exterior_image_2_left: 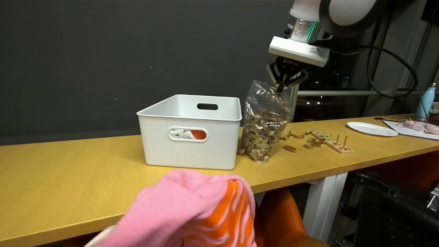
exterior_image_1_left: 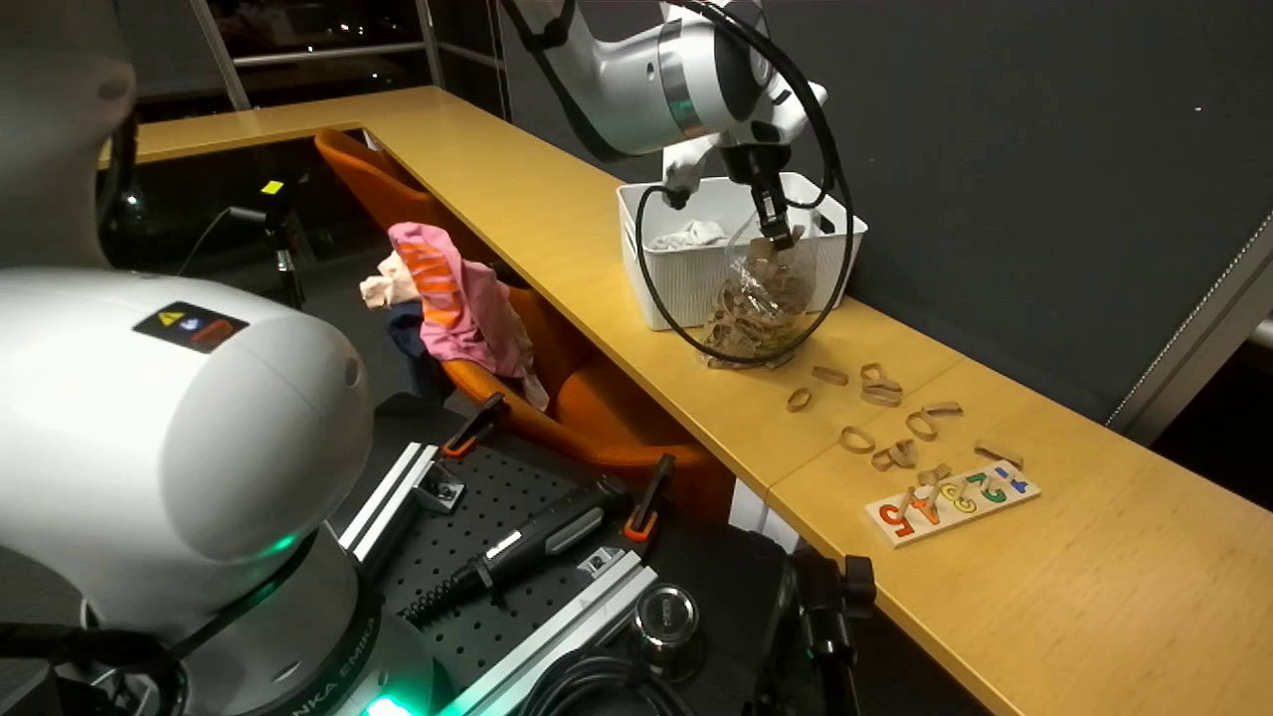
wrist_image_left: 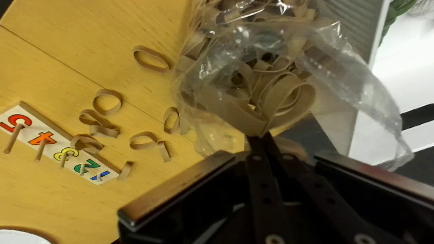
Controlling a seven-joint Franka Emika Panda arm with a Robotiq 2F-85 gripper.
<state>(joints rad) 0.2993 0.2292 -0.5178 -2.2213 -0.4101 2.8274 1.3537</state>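
Operator: What's in the fingers?

Spotter: Your fingers [wrist_image_left: 256, 149] pinch at least one band [wrist_image_left: 245, 122] at the mouth of the bag [exterior_image_2_left: 262, 137]. You have it by a fold, probably because a thin strip gives a firm bite there. Whether the bag's film is caught too, I can't tell.

Operator: Where is the bag?

Spotter: On the table [exterior_image_1_left: 1124, 557], roughly midway between the edge by the chair [exterior_image_1_left: 607, 403] and the edge by the wall [exterior_image_1_left: 1044, 199], just beside the box [exterior_image_2_left: 154, 144]. It likely stands upright because the heap inside weighs its bottom down.

Operator: And the loose bands [exterior_image_1_left: 900, 454]?

Spotter: They lie scattered from the bag to the board [exterior_image_1_left: 950, 505]. Several stand as rings, presumably because the strips are stiff enough to keep their curve.

Operator: How does the held one look?

Spotter: Flat, matt and tan. It spreads in a V from your grip, then blends with its neighbours. The bag is clear, shiny and crinkled, its top sagging loosely around your fingers.
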